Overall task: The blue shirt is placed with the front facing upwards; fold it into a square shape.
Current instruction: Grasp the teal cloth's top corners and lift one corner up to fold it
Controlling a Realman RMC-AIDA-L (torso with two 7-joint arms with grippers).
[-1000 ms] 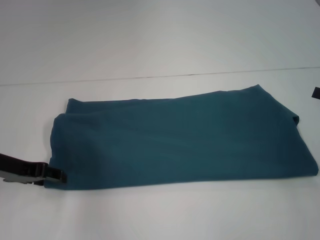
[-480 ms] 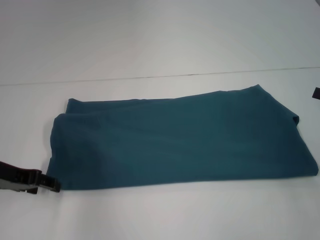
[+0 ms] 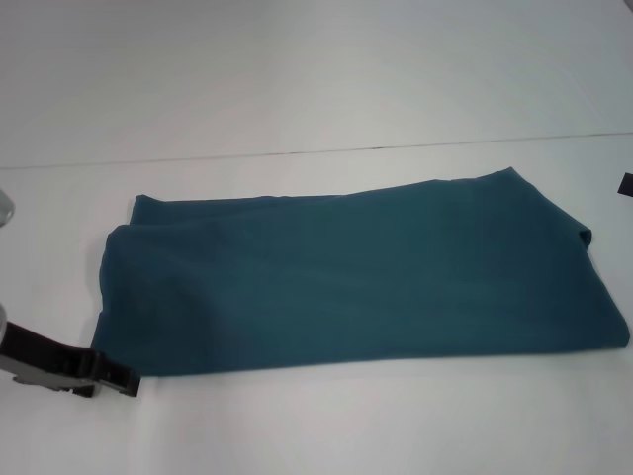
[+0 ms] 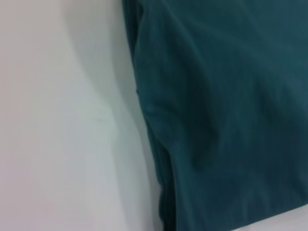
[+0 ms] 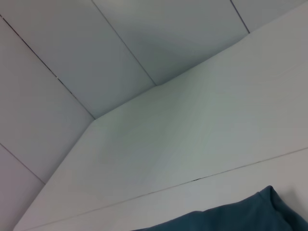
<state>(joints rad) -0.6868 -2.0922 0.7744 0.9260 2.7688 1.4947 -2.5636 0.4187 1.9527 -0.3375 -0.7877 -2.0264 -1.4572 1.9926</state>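
Note:
The blue shirt (image 3: 356,277) lies on the white table (image 3: 316,426), folded into a long band with its plain teal side up. No print, collar or tag shows. My left gripper (image 3: 121,381) is low at the near left, just outside the shirt's near-left corner and not holding any cloth. The left wrist view shows the shirt's layered left edge (image 4: 216,96) with bare table beside it. A small dark piece at the far right edge is probably my right gripper (image 3: 626,183), held off the shirt. The right wrist view catches only a far corner of the shirt (image 5: 231,219).
A seam in the table runs across behind the shirt, with more white table (image 3: 297,69) beyond. Bare table surrounds the shirt on all sides.
My left gripper has left the shirt's left edge, moving nearer to me and a little right, to just below the near-left corner. The shirt has not moved.

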